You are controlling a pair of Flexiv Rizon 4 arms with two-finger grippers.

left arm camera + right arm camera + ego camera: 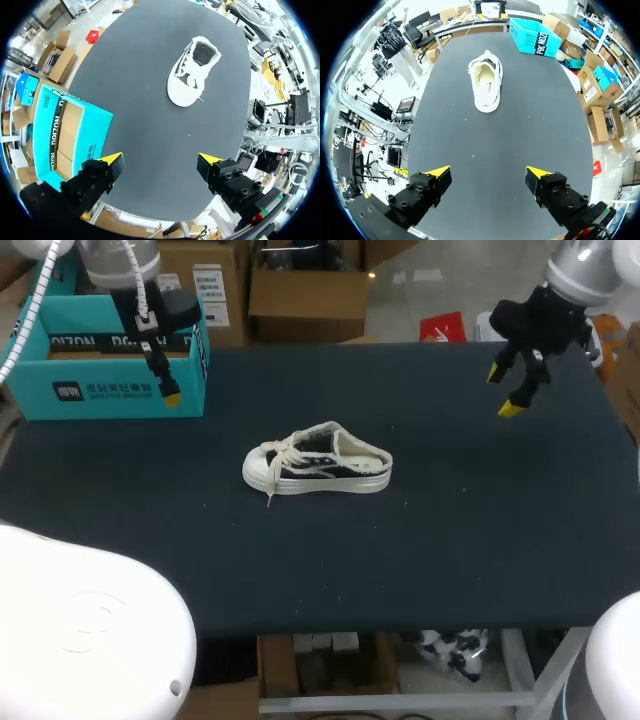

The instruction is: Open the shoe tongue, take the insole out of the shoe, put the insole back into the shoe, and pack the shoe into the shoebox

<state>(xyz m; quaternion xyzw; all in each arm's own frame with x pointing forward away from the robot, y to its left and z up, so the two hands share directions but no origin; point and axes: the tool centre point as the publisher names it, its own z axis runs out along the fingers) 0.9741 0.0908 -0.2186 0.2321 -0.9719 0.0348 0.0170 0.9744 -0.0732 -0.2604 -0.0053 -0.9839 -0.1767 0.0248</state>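
Observation:
A white and dark low-top shoe [318,462] lies on its sole in the middle of the black table, toe toward the left, laces loose. The same shoe [192,71] appears far ahead of my left gripper [161,165], and the shoe [486,84] also lies well ahead of my right gripper [488,178]. The open teal shoebox [108,358] stands at the table's back left; my left gripper [168,390] hangs open just at its front right corner. My right gripper [507,390] is open above the back right of the table, nothing between its fingers.
The black table [450,530] spreads wide around the shoe. The teal box [65,135] sits right beside my left fingers in the left wrist view. The table's front edge [400,628] runs along the near side.

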